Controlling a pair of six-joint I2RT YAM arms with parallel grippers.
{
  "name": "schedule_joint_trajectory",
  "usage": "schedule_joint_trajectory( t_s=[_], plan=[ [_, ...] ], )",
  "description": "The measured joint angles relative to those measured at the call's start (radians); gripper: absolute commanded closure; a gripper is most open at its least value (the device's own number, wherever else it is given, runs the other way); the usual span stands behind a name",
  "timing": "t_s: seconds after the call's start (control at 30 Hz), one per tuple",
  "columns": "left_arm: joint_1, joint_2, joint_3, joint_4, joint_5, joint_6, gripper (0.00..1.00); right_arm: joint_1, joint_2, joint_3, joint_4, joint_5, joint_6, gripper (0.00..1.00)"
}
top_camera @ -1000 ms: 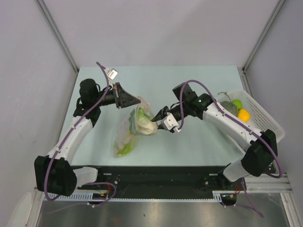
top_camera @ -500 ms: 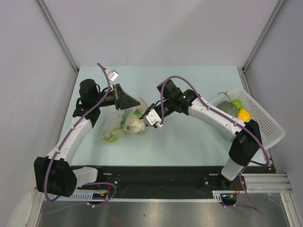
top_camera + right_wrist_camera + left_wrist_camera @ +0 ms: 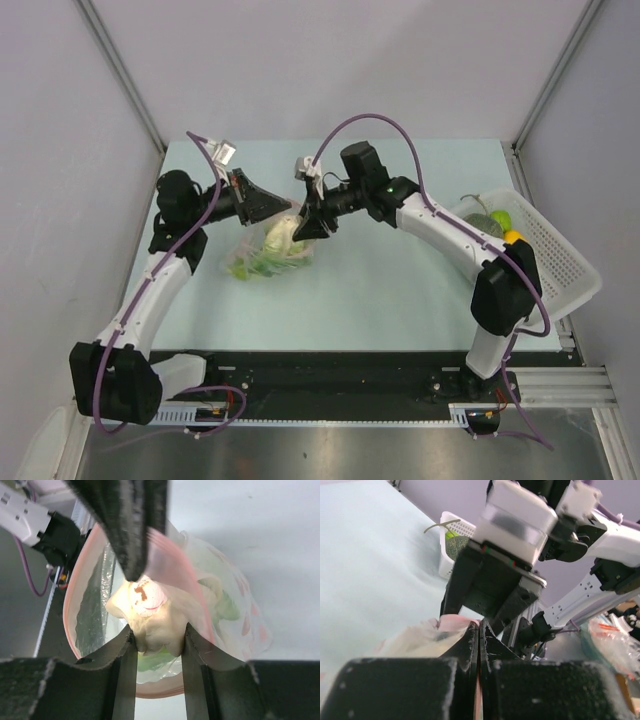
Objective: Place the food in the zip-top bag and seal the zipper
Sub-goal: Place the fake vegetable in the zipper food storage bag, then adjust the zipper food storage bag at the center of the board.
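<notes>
My left gripper is shut on the pink-red zipper strip of the zip-top bag and holds its mouth up off the table. My right gripper is shut on a pale white piece of food, right at the bag's open mouth. The pink strip rings the piece in the right wrist view. Green food lies inside the bag. The left gripper's fingers hang just above the piece.
A white latticed basket stands at the table's right edge. It holds a green fruit, an orange fruit and a dark green round one. The two arms nearly touch at the back left of the table.
My right gripper has carried the pale piece up and to the left into the bag's mouth. The left gripper has barely moved and has kept holding the bag's mouth.
</notes>
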Motion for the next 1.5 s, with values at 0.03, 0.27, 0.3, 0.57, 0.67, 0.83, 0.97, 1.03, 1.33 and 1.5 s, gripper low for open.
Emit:
schedule_joint_trajectory(
  t_s=[0.03, 0.27, 0.3, 0.57, 0.67, 0.83, 0.97, 1.03, 1.33, 1.5],
  plan=[
    [0.000, 0.000, -0.006, 0.003, -0.011, -0.010, 1.00, -0.008, 0.000, -0.010, 0.023, 0.010, 0.050, 1.00],
    [0.003, 0.003, -0.010, 0.031, -0.057, -0.051, 1.00, -0.007, 0.024, 0.044, 0.020, 0.118, 0.322, 1.00],
    [0.003, 0.002, -0.010, 0.035, -0.065, -0.052, 1.00, -0.003, 0.058, 0.112, -0.031, 0.136, 0.348, 0.93],
    [0.018, -0.011, -0.022, 0.028, -0.133, -0.049, 1.00, -0.002, 0.177, 0.285, -0.240, 0.222, 0.389, 0.08],
    [0.021, -0.037, -0.029, 0.033, -0.151, -0.051, 1.00, -0.049, 0.174, 0.285, -0.268, 0.187, 0.396, 0.08],
    [0.025, -0.054, -0.037, 0.061, -0.172, -0.066, 1.00, -0.117, 0.093, 0.236, -0.249, 0.132, 0.402, 0.18],
    [0.026, -0.054, -0.040, 0.081, -0.175, -0.070, 1.00, -0.132, -0.040, 0.134, -0.218, 0.179, 0.407, 0.13],
    [0.026, -0.055, -0.042, 0.082, -0.175, -0.071, 1.00, -0.132, -0.057, 0.130, -0.222, 0.207, 0.411, 0.09],
    [0.026, -0.064, -0.044, 0.072, -0.175, -0.060, 1.00, -0.130, 0.043, 0.114, -0.309, 0.308, 0.427, 0.23],
    [0.026, -0.092, -0.047, 0.035, -0.183, -0.030, 1.00, -0.136, 0.045, 0.115, -0.327, 0.285, 0.425, 0.94]
  ],
)
